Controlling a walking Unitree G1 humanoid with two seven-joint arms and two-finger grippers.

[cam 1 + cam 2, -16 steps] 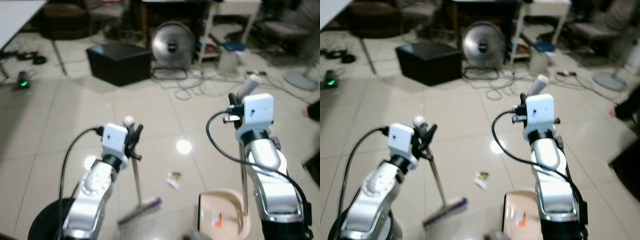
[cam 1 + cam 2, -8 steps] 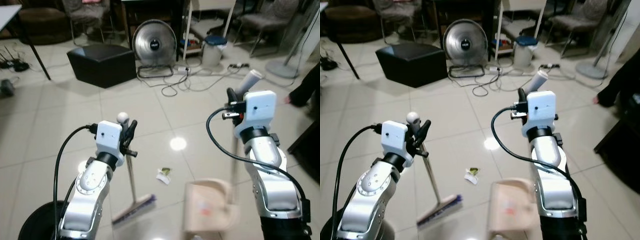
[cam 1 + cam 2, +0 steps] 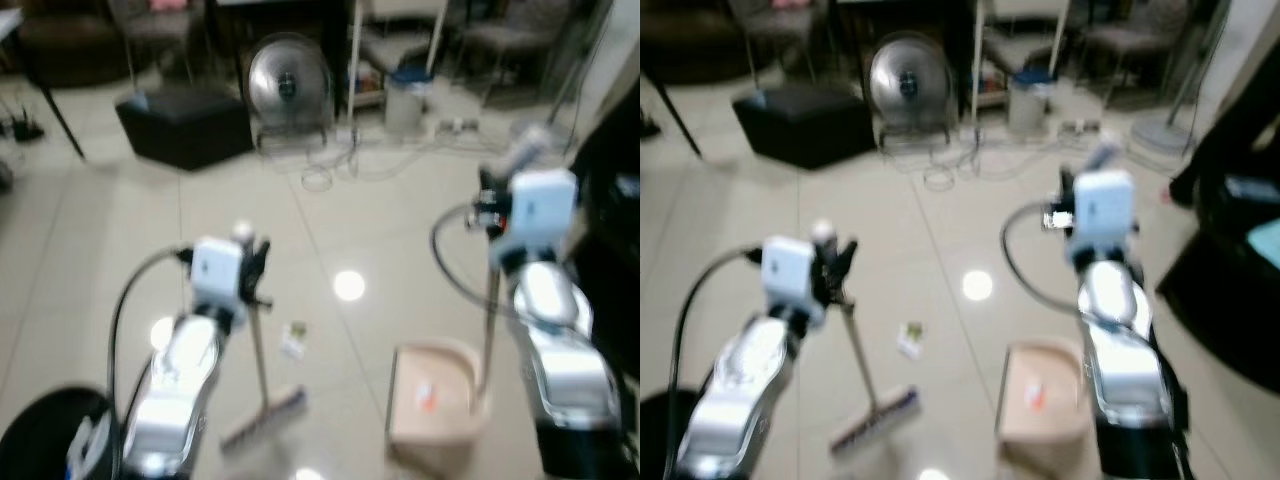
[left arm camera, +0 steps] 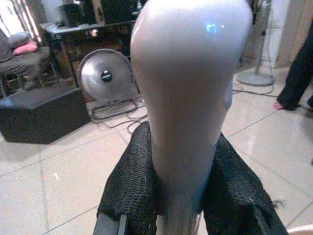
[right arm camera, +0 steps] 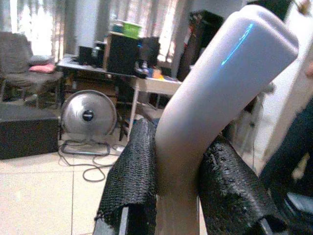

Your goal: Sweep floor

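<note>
The left tool [image 4: 178, 196] gripped the top of the broom handle [image 4: 188, 98], its two black fingers [image 4: 129, 186] pressed against either side of the pale grip. The broom [image 3: 262, 370] stood slanted on the tiled floor [image 3: 90, 250], its brush head [image 3: 265, 415] resting on the tiles ahead of the left arm. The right tool [image 5: 178, 196] pinched the upright handle [image 5: 215, 93] of the beige dustpan [image 3: 435, 405], which hung just above the floor before the right arm, a small orange mark inside its pan. A small scrap of litter [image 3: 292, 338] lay on the tiles between the broom shaft and the dustpan, nearer the broom and apart from both. Farther back stood a round floor fan [image 3: 290, 85], a black box [image 3: 180, 125] to its left, a loose run of cables [image 3: 340, 160] and a white bin with a blue lid [image 3: 408, 95]. A person's dark trouser leg and bare foot [image 4: 293, 73] appeared at the robot's right. The head views were blurred.
</note>
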